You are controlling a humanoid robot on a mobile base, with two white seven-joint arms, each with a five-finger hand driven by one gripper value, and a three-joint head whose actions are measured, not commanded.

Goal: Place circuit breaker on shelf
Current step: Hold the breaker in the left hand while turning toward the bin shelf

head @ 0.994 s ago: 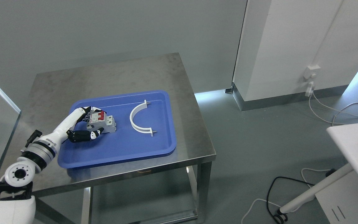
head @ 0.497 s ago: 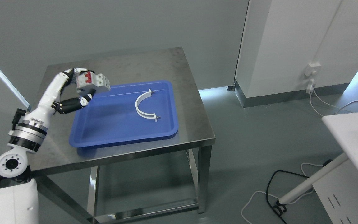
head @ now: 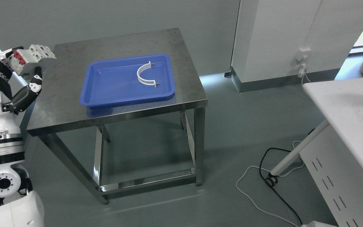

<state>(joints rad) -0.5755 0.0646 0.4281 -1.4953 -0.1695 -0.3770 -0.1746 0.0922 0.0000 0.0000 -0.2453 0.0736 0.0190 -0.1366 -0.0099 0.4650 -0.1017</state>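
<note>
Left hand [head: 9,71] gripping circuit breaker [head: 30,57]; raised

Bare steel table [head: 58,97] all around blue plastic tray [head: 106,94]; inside, only white curved bracket [head: 143,75] near far right corner.

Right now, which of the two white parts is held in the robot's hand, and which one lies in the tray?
The circuit breaker, white with red switches, is held in the left hand. The curved white bracket lies in the blue tray.

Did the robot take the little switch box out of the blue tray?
Yes. The circuit breaker sat in the blue tray a second ago; now the left hand holds it up in the air, left of the tray, past the table's left edge.
</note>
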